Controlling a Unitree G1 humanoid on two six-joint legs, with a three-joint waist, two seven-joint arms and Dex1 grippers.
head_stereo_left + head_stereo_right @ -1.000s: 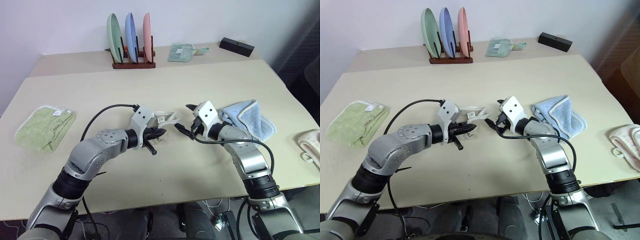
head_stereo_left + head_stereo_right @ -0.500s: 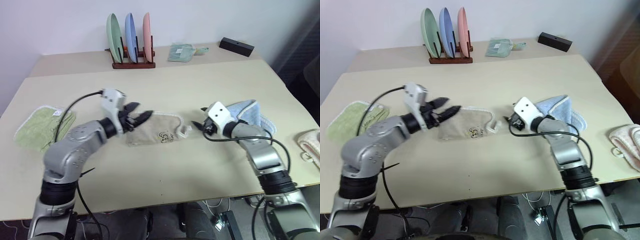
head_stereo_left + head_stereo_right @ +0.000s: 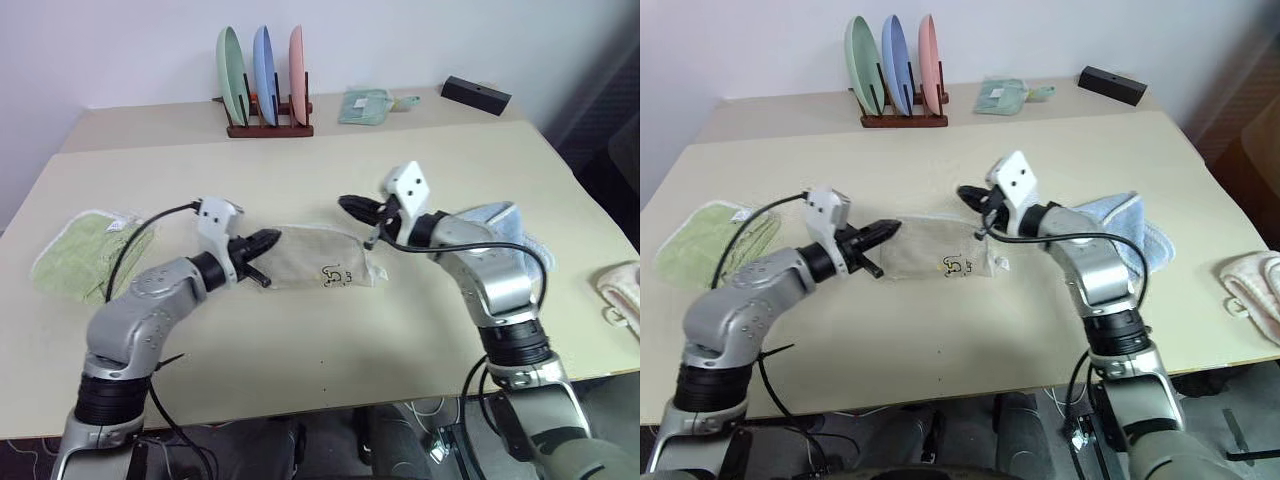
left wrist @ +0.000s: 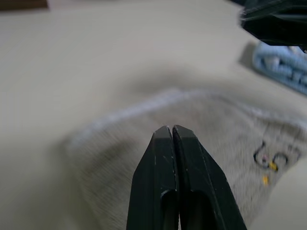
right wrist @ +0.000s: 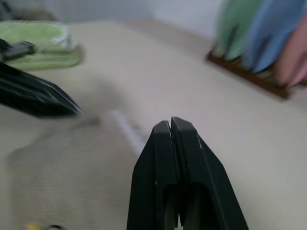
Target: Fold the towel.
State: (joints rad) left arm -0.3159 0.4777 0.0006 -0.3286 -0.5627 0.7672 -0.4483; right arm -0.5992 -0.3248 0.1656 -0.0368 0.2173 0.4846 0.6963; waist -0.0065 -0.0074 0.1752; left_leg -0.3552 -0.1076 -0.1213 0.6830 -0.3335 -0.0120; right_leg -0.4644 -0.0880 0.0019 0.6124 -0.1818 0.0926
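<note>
The beige towel (image 3: 318, 259) lies folded on the desk (image 3: 400, 160), between the green towel (image 3: 85, 253) and the blue towel (image 3: 495, 225). The left gripper (image 3: 268, 239) is at the beige towel's left end, fingers pressed together and empty. The right gripper (image 3: 348, 206) hovers above its far edge, fingers likewise pressed together.

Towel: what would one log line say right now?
towel: flat on table | left gripper: shut, at its end | right gripper: shut, above

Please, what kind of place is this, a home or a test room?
Probably a staged test room, not a lived-in home. A plain table against a bare wall carries props set apart: a plate rack, a beige towel, a green towel and a blue towel.
</note>
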